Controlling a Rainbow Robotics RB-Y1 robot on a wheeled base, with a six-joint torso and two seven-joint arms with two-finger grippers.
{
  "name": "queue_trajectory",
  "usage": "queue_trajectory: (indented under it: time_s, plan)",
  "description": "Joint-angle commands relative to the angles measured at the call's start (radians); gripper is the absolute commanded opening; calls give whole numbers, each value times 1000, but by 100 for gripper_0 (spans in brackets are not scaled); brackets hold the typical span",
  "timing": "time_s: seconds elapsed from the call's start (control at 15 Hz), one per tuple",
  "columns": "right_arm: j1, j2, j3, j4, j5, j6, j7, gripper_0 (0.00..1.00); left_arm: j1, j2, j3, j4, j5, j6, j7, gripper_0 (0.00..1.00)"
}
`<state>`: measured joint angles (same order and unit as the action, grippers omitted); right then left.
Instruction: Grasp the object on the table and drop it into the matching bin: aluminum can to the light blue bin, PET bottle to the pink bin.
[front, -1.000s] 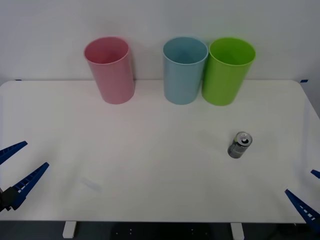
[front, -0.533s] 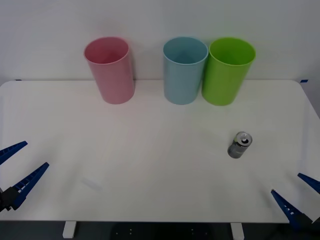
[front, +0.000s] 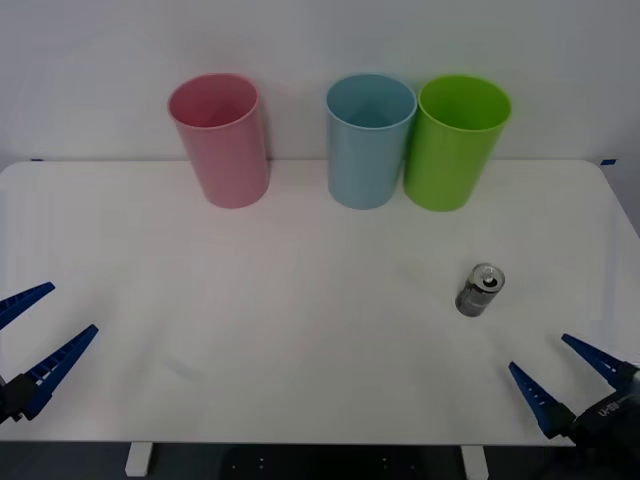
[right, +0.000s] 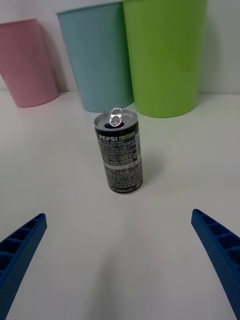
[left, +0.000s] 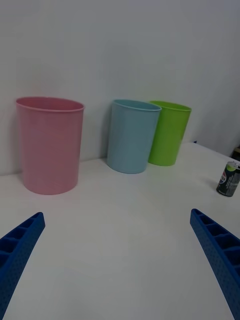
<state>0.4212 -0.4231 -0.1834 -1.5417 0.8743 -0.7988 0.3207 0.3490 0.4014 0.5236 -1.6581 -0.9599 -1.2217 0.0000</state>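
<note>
Where white table (front: 300, 300) ends, plain pale wall (front: 300, 40).

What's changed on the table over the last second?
The right gripper, open, has come in from the table's right corner toward the can. Nothing is grasped. The can, the three bins and the open left gripper stayed put.

Black aluminum can (front: 480, 290) upright on white table (front: 300, 300), near light blue bin (front: 369, 140)
</note>
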Motion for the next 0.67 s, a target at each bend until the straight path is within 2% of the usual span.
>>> queue_trajectory:
  time_s: [0.07,0.27,0.67]
  plan:
    - [-33,21,30,0,11,58,8,100,0,0,0,0,0,0,0,100]
    - [-73,58,41,2,52,110,8,100,0,0,0,0,0,0,0,100]
    - [-128,58,117,0,55,234,11,100,0,0,0,0,0,0,0,100]
